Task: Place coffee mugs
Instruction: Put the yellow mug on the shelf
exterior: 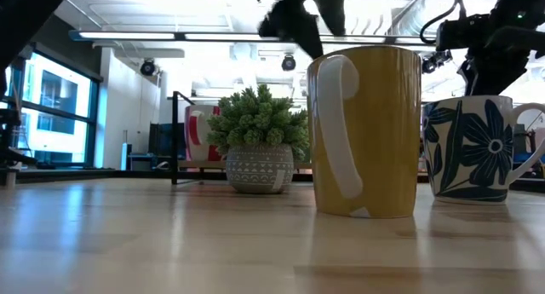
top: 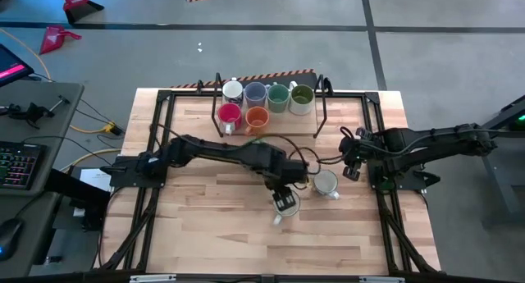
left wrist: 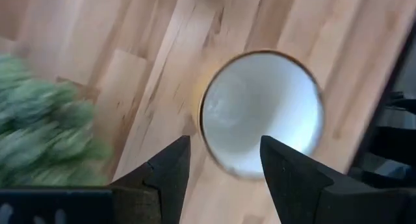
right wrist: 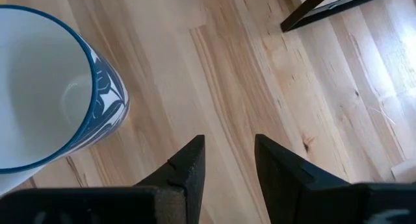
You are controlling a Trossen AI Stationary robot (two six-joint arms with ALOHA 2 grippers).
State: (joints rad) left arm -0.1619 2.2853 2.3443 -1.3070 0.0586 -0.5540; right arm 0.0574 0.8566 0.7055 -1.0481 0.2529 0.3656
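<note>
Nearest the low camera stands a yellow mug (exterior: pixel 366 132) with a white handle, upright on the wooden table (exterior: pixel 128 243). The left claw (top: pixel 285 203) hangs just above it, fingers partly open with nothing between them; the left wrist view looks straight down into the mug's white inside. Just beside it, toward the right arm, stands a white mug with a blue flower print (exterior: pixel 477 147), also upright, its handle cut off at the low view's edge. The right claw (top: pixel 353 170) hovers near this mug, its fingers (right wrist: pixel 188 165) parted by a moderate gap over bare wood, holding nothing.

Behind the two mugs sits a spiky green plant (exterior: pixel 258 141) in a patterned pot, blurred in the left wrist view. Farther back, a black wire rack (top: pixel 316 111) at the table's far edge holds six mugs in two rows: red (top: pixel 229 115) and orange (top: pixel 257 117) in front, white (top: pixel 233 91), pale blue (top: pixel 255 93) and two green (top: pixel 278 94) (top: pixel 302 94) behind. In the low view the plant hides most of them.
</note>
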